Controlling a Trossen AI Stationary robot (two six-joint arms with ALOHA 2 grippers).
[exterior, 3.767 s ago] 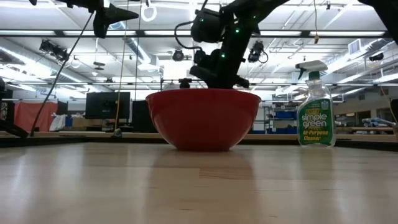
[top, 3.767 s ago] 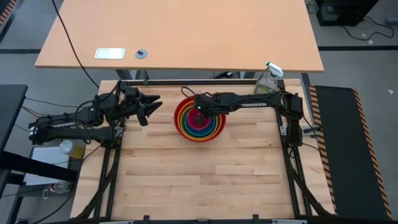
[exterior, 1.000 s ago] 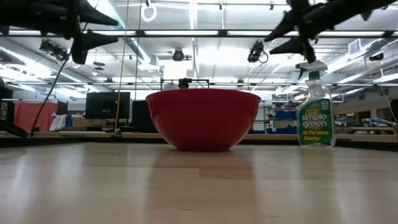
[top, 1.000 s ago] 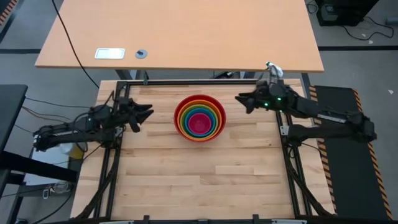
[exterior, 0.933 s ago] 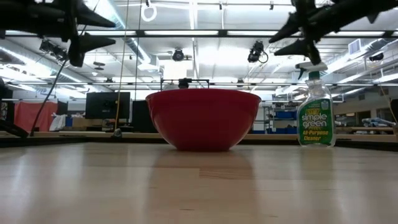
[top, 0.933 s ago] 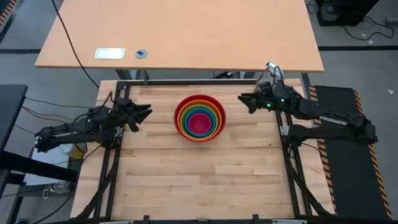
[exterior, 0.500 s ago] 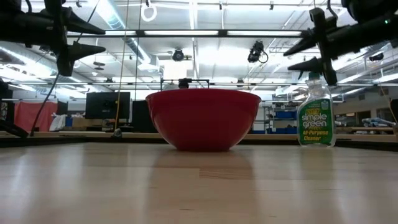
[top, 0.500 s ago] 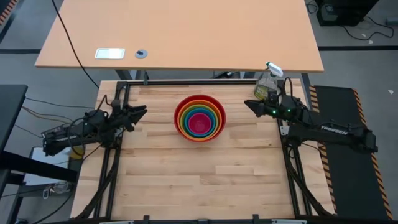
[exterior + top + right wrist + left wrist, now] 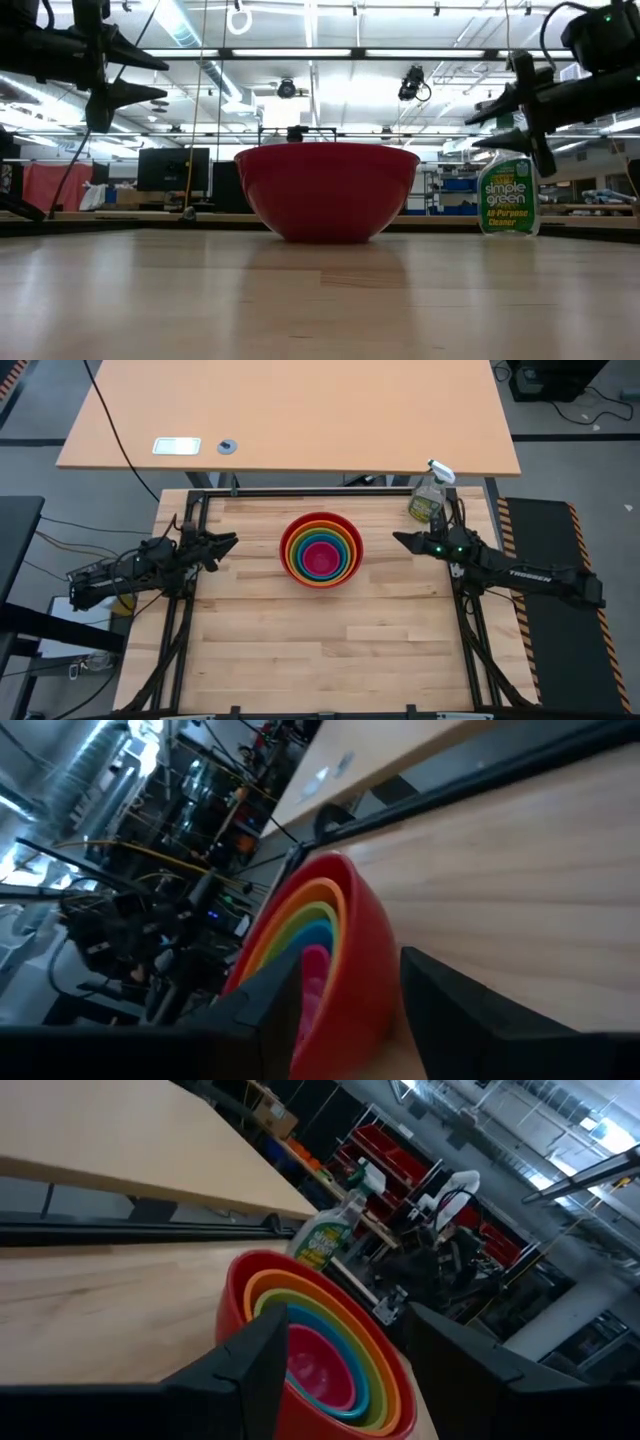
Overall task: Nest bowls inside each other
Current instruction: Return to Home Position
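Note:
The bowls [image 9: 321, 550] sit nested in one stack at the table's far middle: red outermost, then orange, yellow, green and blue, with pink in the centre. The red bowl's base [image 9: 327, 236] rests on the wood. My left gripper [image 9: 230, 542] hovers open to the left of the stack, pointing level at it, well apart from it. My right gripper [image 9: 399, 540] hovers open to the right, also pointing at the stack and apart from it. Both wrist views show the stack [image 9: 320, 1355] [image 9: 320, 935] beyond empty fingers.
A clear spray bottle [image 9: 428, 497] with greenish liquid stands at the table's far right corner, close behind my right gripper [image 9: 478, 130]. A black frame rail [image 9: 310, 491] runs along the far edge. Bare wood [image 9: 320, 650] lies on the near side of the stack.
My right gripper has risen and drawn back toward the table's right edge, away from the bowls, rolling as it went. My left gripper has sunk a little and drawn back toward the left edge. The bowls have stayed where they were.

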